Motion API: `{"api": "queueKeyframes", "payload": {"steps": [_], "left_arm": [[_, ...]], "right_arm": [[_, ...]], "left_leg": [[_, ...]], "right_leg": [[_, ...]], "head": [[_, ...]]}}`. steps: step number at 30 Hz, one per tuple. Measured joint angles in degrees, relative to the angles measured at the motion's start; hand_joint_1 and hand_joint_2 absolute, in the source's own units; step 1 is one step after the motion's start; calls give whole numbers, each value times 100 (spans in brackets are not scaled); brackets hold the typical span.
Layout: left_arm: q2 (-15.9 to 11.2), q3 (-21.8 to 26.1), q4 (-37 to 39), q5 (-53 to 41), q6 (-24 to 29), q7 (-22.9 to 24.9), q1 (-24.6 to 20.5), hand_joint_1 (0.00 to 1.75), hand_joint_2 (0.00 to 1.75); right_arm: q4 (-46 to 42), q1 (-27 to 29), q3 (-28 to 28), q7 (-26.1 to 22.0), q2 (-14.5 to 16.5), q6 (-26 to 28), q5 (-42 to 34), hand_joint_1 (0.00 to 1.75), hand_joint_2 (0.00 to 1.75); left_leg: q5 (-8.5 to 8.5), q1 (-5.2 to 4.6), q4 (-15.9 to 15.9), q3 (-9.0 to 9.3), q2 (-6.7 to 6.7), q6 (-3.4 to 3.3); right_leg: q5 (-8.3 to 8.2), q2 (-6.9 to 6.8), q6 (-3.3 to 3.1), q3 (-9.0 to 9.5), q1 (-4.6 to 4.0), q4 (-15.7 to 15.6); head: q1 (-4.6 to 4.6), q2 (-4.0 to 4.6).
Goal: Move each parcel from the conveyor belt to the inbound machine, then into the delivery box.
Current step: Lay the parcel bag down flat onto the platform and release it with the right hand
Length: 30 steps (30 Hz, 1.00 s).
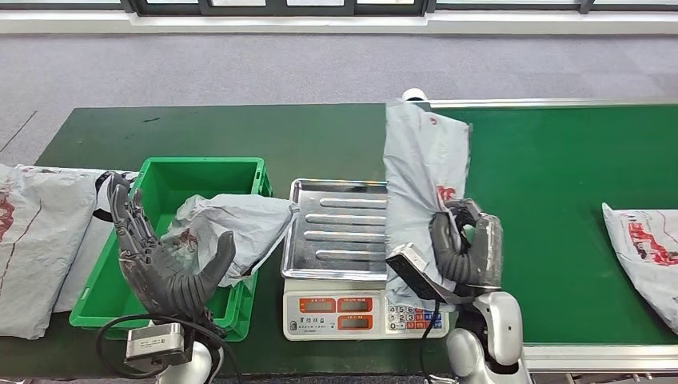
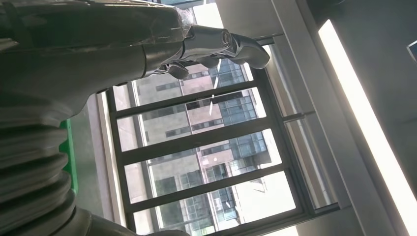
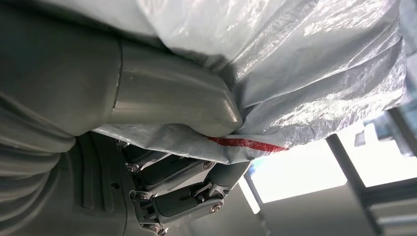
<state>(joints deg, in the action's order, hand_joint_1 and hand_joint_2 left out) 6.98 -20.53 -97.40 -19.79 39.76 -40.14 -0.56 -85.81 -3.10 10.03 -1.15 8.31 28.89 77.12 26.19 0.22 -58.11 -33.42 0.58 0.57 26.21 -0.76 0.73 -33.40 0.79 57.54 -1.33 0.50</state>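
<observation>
The right robot hand (image 1: 468,248) grips a grey plastic parcel (image 1: 422,168) with its thumb and fingers clamped on the crinkled film, holding it upright over the right edge of the steel weighing tray (image 1: 340,228) of the inbound machine (image 1: 364,310). The left robot hand (image 1: 164,260) is raised with fingers spread and holds nothing, in front of the green delivery box (image 1: 200,172), which contains a second parcel (image 1: 236,224). Another parcel (image 1: 648,248) lies on the green conveyor belt (image 1: 552,184) at the right, well apart from the scale.
</observation>
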Motion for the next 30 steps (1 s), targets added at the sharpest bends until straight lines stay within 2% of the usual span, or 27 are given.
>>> {"api": "queueKeyframes", "payload": {"steps": [8, 18, 22, 26, 30], "left_arm": [[21, -94, 18, 3, 0, 45, -33, 0, 175], [62, -143, 11, -1, -1, 112, -36, 0, 175], [70, -146, 11, -1, -19, 144, -46, 0, 175], [91, -152, 11, -27, -65, 203, -71, 0, 175], [108, -153, 10, -73, -70, 225, -68, 0, 175]], "right_arm": [[1108, -485, 653, -25, 98, -319, -295, 175, 175], [1644, -658, 811, 43, 136, -511, -372, 175, 175], [1760, -706, 842, 65, 140, -574, -381, 1, 175], [1876, -730, 861, 71, 152, -581, -436, 0, 175], [1910, -719, 861, -33, 176, -527, -595, 0, 0]], "left_leg": [[-2, 1, 0, -2, -3, 0], [-1, 0, 0, -5, -4, 0], [-1, 0, 0, -4, -3, 0], [-2, 0, 0, -4, -4, 0], [-2, 0, 0, -4, -3, 0]], "right_leg": [[-4, -2, -2, 0, 0, 1], [-3, -3, -2, -4, 0, 0], [-3, -2, -2, -4, 0, 0], [-4, -2, -2, -3, 0, 1], [-4, -1, -2, -4, 0, 1]], "head": [[0, 0], [0, 0], [0, 0], [0, 0], [0, 0]]}}
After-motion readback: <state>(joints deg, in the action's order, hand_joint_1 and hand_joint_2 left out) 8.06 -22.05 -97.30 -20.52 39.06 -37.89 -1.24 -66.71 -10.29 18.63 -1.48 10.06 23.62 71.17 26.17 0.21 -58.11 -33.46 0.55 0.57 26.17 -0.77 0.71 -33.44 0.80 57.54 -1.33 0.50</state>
